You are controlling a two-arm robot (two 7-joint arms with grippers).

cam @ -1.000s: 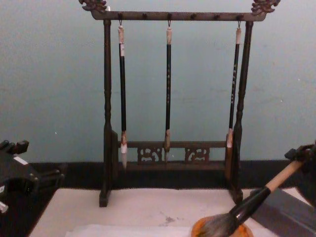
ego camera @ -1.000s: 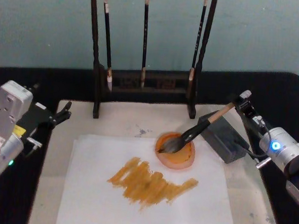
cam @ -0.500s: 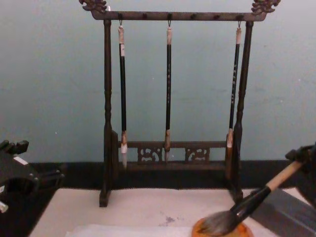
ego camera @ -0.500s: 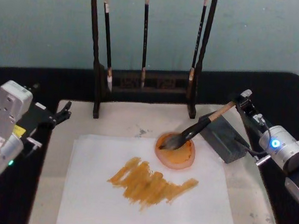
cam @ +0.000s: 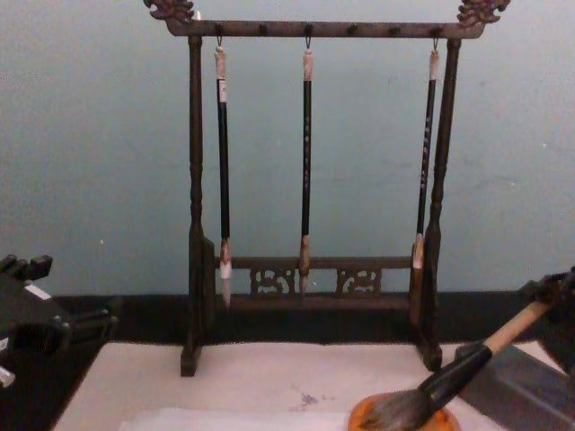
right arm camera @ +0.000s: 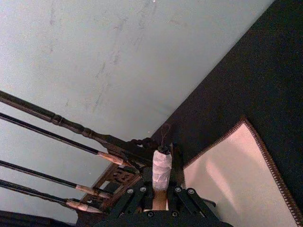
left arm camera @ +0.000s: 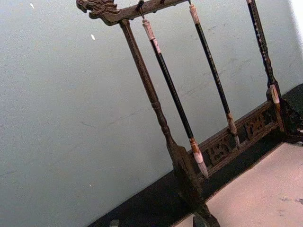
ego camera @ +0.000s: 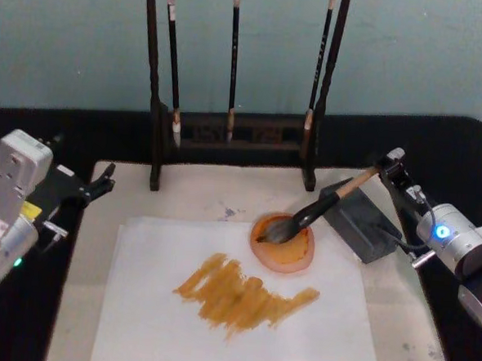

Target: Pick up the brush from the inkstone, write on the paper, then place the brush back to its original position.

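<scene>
**While right pincer (ego camera: pixel 389 165) clamps the brush (ego camera: pixel 314 212), bristles sit in the inkstone (ego camera: pixel 289 264)**

Inkstone overlaps the paper's (ego camera: pixel 151 306) far right edge. Grey block (ego camera: pixel 361 225) just beside it, rack (ego camera: pixel 227 135) behind. Open room toward the paper's front. Right wrist view shows the whitish end and loop above the clamp; chest view shows the tilt. Left pincer (ego camera: pixel 102 184) parked at the desk's (ego camera: pixel 63 137) left edge, state cannot tell.

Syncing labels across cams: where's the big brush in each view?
Head view: brush centre-right, bristles in the inkstone, handle leaning up to the right claw.
Chest view: brush bottom right, slanting up to the edge.
Right wrist view: its whitish handle end, clamped in the right claw, before the rack.
Left wrist view: aimed at the wall, away from it.
Shared landmark: wooden brush rack.
Left claw idle at far left.
</scene>
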